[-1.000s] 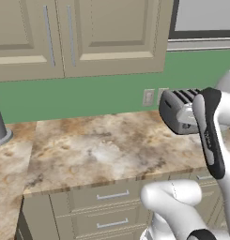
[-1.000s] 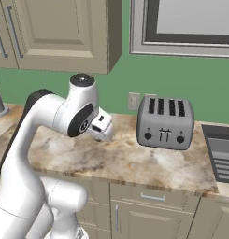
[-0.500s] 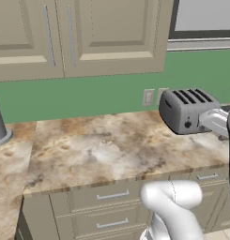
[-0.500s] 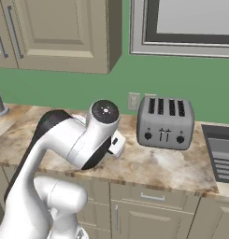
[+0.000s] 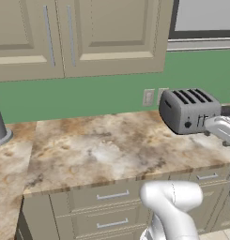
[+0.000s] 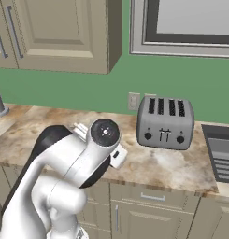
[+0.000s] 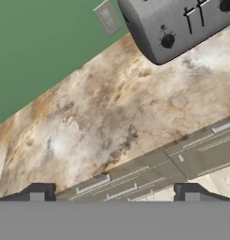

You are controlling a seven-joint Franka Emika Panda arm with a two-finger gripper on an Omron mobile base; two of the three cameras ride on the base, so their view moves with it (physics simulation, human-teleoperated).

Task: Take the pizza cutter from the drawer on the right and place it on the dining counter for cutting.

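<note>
Left base view: arm (image 5: pixel 218 125) has swung low to the right edge, toaster (image 5: pixel 189 110) now uncovered; drawer (image 5: pixel 208 180) below it is shut. Right base view: elbow has folded down over the worktop (image 6: pixel 172 165) edge. Hand view: gripper (image 7: pixel 114 197) fingers spread wide, empty, facing the drawer fronts; pizza cutter presumably inside the shut drawer (image 7: pixel 215 136), so opening comes next.

A marbled brown-beige worktop (image 5: pixel 111 150) carries a grey four-slot toaster (image 5: pixel 187 110) at three o'clock.

Base views flank the toaster (image 5: pixel 189 110), hand view overlooks worktop (image 7: pixel 111 117) obliquely
</note>
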